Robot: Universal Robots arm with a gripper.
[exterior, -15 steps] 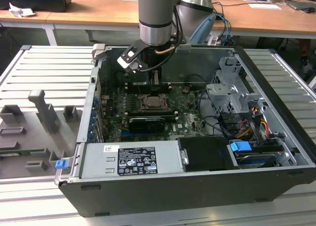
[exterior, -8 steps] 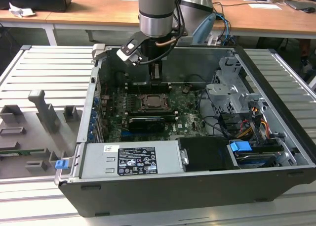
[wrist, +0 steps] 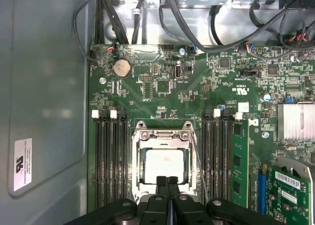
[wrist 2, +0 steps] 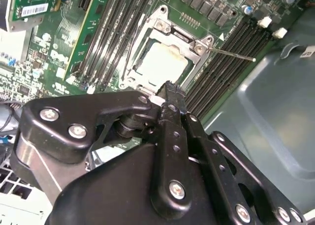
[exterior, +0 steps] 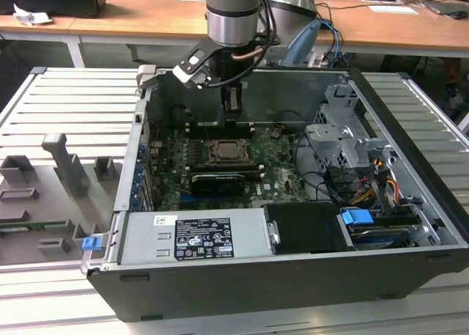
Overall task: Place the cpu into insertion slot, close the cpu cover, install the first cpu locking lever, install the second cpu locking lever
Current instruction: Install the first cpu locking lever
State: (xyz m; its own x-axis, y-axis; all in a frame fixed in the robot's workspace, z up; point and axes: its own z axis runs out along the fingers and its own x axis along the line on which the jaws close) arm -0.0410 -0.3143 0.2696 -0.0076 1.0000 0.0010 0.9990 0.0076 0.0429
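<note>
Gripper (wrist: 166, 181), fingers closed together, sits at the cpu (wrist: 165, 164) framed by the cpu cover (wrist: 162, 135)

Soft, even light comes from above, without hard shadows. The cpu (wrist: 165, 165) (wrist 2: 162, 62) gives pale glare in both wrist views; the close pincer (wrist 2: 170, 91) is dark, slightly blurred.

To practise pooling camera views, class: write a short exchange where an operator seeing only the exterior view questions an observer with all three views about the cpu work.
Operator: Is the cpu seated?
Observer: Yes. In the first wrist view the cpu lies seated, with the cpu cover flat around it.
Operator: Any lever loose?
Observer: In the second wrist view one locking lever sticks out over the memory slots.
</note>
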